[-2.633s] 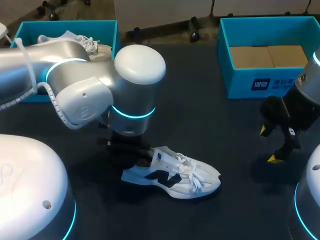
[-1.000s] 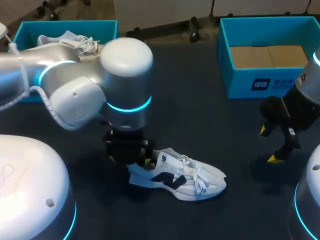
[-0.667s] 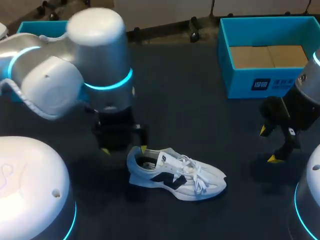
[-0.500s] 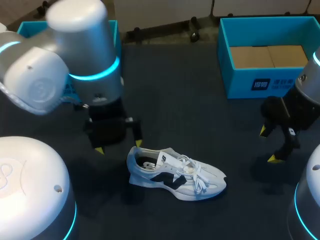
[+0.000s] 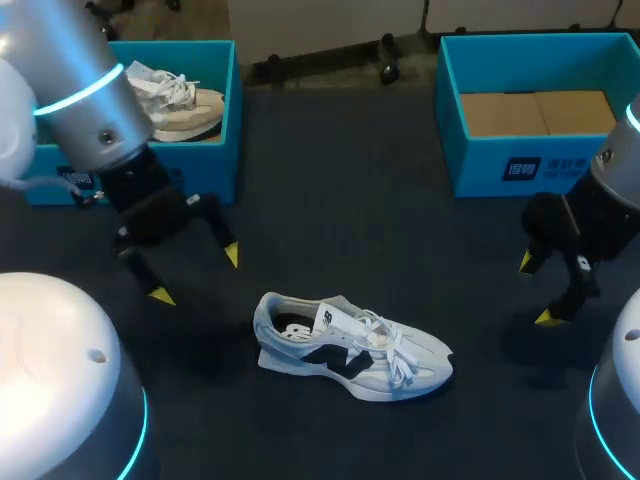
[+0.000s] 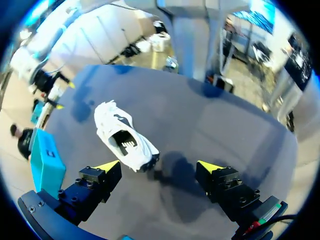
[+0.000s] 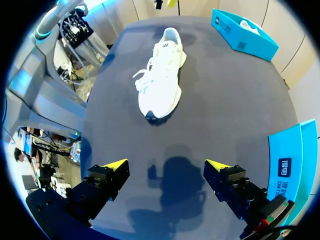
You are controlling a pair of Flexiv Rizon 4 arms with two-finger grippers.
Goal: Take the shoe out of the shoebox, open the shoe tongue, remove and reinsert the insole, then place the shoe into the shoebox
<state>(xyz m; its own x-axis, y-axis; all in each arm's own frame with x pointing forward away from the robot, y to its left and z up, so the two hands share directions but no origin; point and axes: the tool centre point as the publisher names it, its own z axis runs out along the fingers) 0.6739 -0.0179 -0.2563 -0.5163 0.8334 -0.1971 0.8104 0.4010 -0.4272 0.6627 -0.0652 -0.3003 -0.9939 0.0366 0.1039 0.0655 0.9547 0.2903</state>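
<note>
White shoe [image 5: 352,346] sits on its sole mid-tabletop [image 5: 350,180], outside both boxes, toe toward right arm. Near heel, left claw [image 5: 196,275] hovers, spread wide, empty. Well apart from toe, right claw [image 5: 535,290] also wide, empty. Teal right shoebox [image 5: 480,165] open; left shoebox [image 5: 225,120] holds beige shoe [image 5: 180,100].

Backdrop I get is the table [image 5: 350,180]: a dark, matte, uniform top filling nearly the whole head view, its far edge running along the back. Light looks diffuse and overhead; shadows on the top are soft-edged blotches sitting close under whatever casts them. In both wrist views I see the same flat sheet running out to its edges.
</note>
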